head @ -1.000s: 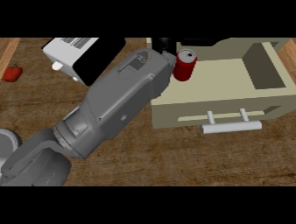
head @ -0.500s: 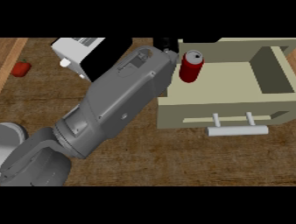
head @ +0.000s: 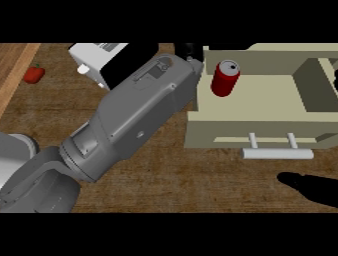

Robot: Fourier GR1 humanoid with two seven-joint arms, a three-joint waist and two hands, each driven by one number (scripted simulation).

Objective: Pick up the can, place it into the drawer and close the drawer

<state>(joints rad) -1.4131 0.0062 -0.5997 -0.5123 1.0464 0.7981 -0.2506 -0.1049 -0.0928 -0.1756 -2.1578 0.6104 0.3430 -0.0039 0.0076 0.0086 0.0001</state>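
The red can [head: 225, 78] stands upright just inside the left wall of the open cream drawer [head: 264, 105]. My left forearm runs from the lower left up to it. My black left hand [head: 192, 54] is at the can's left side, mostly hidden behind the wrist, and is not gripping it. The drawer's white bar handle [head: 276, 153] faces me. My right hand [head: 325, 191] shows dark at the lower right, fingers relaxed, below and apart from the handle.
A white and black appliance [head: 98, 59] sits at the back, left of the drawer, partly behind my forearm. A small red pepper [head: 33, 74] lies far left by a lighter wooden strip [head: 2, 85]. Dark wooden counter [head: 201, 175] lies in front of the drawer.
The whole view has slid right and slightly down. The can stays at the drawer's left wall beside my left hand. My right hand has come into view at the lower right.
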